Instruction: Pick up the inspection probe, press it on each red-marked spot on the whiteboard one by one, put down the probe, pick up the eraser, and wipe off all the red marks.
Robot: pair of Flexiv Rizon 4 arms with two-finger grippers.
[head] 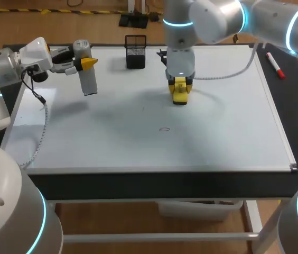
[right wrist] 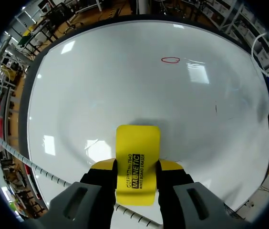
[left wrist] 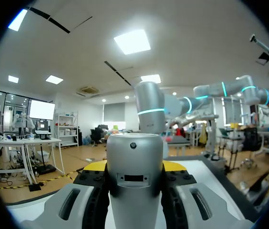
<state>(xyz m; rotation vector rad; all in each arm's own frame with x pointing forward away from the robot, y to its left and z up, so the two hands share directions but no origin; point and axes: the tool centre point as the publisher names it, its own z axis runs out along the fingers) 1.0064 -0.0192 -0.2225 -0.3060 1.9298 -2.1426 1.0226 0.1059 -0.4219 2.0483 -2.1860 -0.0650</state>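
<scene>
My left gripper point(head: 87, 63) at the whiteboard's far left is shut on the grey cylindrical inspection probe point(head: 87, 71), held above the board; in the left wrist view the probe point(left wrist: 134, 176) fills the space between the fingers of the gripper point(left wrist: 134, 168). My right gripper point(head: 180, 89) points down over the board's middle back, shut on the yellow eraser point(head: 180, 93), which is at or just above the surface. In the right wrist view the eraser point(right wrist: 137, 164) sits between the fingers of the gripper point(right wrist: 135, 166). A small red ring mark point(head: 164, 128) point(right wrist: 170, 60) lies on the whiteboard point(head: 233, 132) ahead of the eraser.
A black mesh pen holder point(head: 135, 51) stands at the board's back edge. A red marker point(head: 275, 64) lies on the dark table right of the board. My left arm's cable point(head: 40, 132) hangs over the board's left side. A faint dark tick point(head: 142, 109) marks the board.
</scene>
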